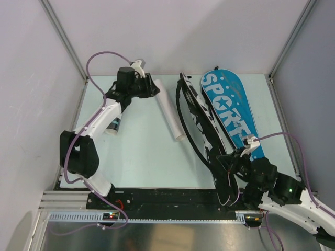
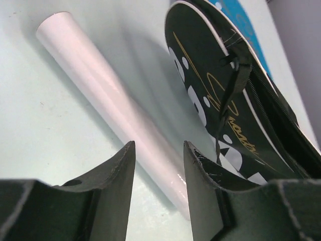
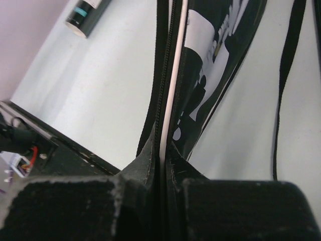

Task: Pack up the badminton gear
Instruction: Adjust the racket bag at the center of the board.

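The right gripper [image 3: 163, 160], clamped tight on the zip edge of the black racket bag [image 1: 201, 125], pins it at the table's [image 1: 141, 157] near right beside a blue cover [image 1: 227, 102], while the left gripper [image 2: 159, 150], half open and empty, hovers at the far end of the white tube [image 2: 95, 85] just left of the bag.

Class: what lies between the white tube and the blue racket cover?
In the top view, the bag's black half and its black strap lie between the white tube and the blue racket cover.
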You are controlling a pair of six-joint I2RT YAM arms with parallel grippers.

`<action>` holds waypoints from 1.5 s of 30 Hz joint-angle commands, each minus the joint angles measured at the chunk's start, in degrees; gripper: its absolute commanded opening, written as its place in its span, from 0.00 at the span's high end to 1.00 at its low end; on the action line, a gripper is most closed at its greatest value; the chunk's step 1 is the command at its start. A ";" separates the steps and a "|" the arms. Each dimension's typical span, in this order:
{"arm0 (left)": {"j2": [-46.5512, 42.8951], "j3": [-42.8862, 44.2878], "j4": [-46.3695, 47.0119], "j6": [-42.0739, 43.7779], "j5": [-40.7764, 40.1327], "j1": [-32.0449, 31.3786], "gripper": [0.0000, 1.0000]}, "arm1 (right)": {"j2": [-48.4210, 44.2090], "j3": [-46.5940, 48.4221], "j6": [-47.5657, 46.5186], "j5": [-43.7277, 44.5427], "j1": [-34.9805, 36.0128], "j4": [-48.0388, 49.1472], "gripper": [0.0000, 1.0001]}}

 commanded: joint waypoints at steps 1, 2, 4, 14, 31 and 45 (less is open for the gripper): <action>-6.06 -1.68 8.20 -8.08 8.86 1.91 0.53 | -0.97 7.19 3.05 0.12 -0.56 8.81 1.00; -6.45 -1.69 8.85 -7.93 9.96 2.00 0.53 | -0.95 8.06 3.39 -0.45 -0.61 8.79 1.00; -6.57 -1.25 9.31 -5.93 11.83 2.06 0.53 | -0.94 9.60 4.41 -1.93 -0.78 8.57 1.00; -0.70 -0.26 17.48 3.18 19.11 0.64 0.58 | -0.94 12.35 9.50 -6.86 -0.79 8.89 1.00; 6.29 -3.25 30.30 13.85 20.20 -4.20 0.59 | -3.54 12.52 11.15 -7.25 -0.72 8.25 1.00; 7.02 -5.54 33.09 8.87 22.15 -5.67 0.57 | -2.89 13.10 11.17 -7.19 -0.71 9.03 1.00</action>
